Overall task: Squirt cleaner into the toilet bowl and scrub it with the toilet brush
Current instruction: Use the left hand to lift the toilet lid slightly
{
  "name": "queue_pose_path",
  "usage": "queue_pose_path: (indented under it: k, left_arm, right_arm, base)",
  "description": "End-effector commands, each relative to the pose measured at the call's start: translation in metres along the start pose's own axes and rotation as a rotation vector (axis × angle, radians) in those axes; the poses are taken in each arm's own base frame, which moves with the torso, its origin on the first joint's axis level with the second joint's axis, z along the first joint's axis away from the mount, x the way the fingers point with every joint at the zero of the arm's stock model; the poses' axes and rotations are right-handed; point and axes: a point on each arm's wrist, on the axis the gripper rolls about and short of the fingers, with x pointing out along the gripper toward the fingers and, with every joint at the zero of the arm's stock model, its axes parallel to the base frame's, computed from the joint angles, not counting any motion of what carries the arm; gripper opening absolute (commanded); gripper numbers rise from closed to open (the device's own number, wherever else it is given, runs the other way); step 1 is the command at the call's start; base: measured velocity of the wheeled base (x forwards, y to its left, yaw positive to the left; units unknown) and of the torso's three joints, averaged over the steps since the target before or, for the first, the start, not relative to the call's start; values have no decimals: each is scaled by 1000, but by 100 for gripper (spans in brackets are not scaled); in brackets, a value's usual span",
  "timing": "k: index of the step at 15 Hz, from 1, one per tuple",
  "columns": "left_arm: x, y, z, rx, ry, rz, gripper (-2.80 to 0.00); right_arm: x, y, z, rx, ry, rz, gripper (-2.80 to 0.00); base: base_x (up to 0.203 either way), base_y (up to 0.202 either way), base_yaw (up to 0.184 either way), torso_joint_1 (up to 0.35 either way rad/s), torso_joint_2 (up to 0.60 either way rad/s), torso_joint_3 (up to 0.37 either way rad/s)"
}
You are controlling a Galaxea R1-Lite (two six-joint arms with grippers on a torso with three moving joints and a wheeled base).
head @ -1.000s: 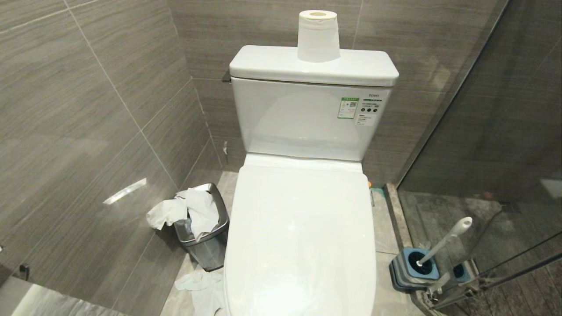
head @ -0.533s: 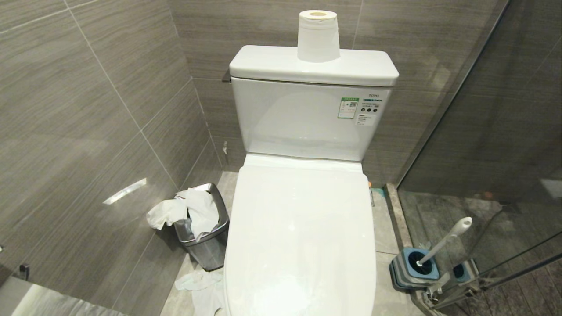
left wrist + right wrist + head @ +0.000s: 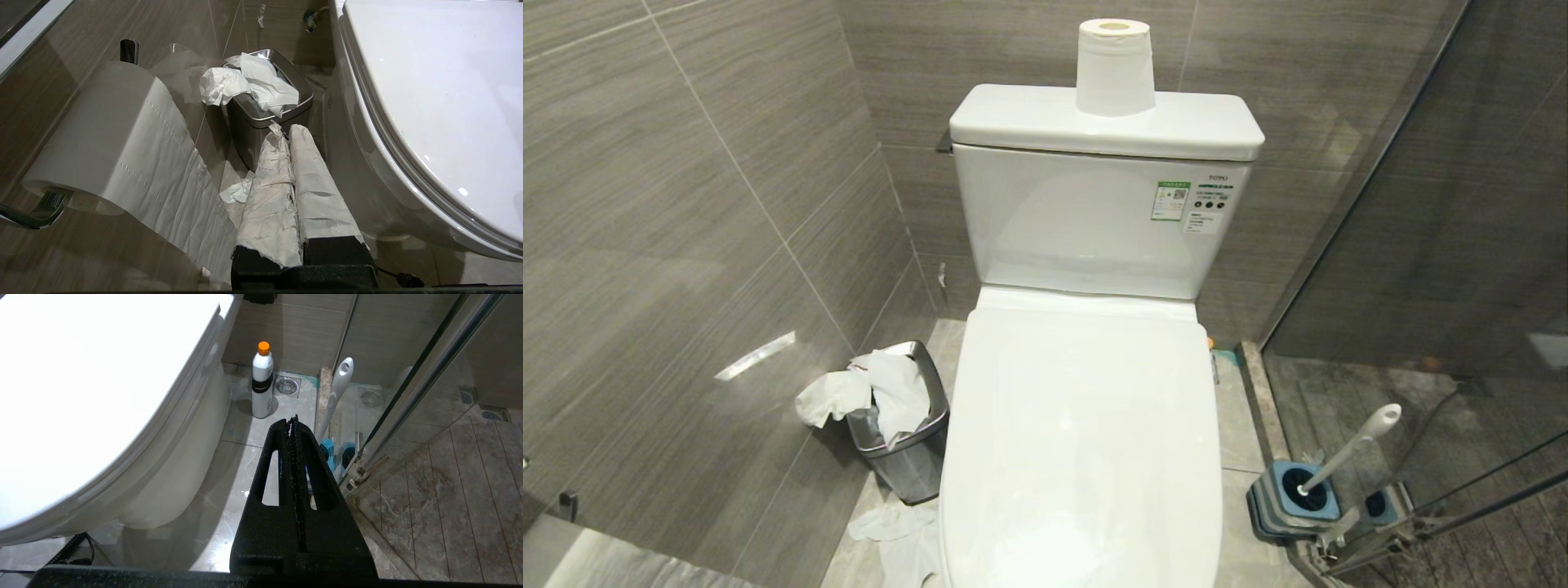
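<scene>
The left end effector is hanging beside the toilet bowl, on the bowl's left flank; its two fingers, wrapped in pale paper-like tape, are pressing flat together with no gap, gripping nothing and touching nothing; their tips are pointing toward the steel bin, which is standing on the floor just left of the bowl and is overflowing with crumpled white tissue; a hanging toilet roll on a wall holder is sitting further left of the bowl, its loose sheet trailing down.

The bowl's white lid is lying shut, so the basin is hidden and no cleaner is showing; a paper roll is standing upright on the cistern behind the bowl.

The right end effector is hanging on the bowl's right flank; its black fingers are meeting along one seam, fully closed, empty, in contact with nothing; a white bottle with an orange cap is standing on the floor just right of the bowl; the toilet brush is leaning in its blue-grey holder, further right of the bowl, beside the glass shower partition.
</scene>
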Motion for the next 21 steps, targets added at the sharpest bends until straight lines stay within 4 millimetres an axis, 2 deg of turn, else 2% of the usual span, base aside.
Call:
queue_pose_path:
  k: [1, 21]
  left_arm:
    - [0, 0, -1, 0, 3, 1, -280]
    - [0, 0, -1, 0, 3, -1, -280]
  right_arm:
    - [0, 0, 0, 0, 2, 0, -280]
    - [0, 0, 0, 0, 2, 0, -280]
  base:
    - [0, 0, 0, 0, 0, 0]
    - [0, 0, 0, 0, 0, 0]
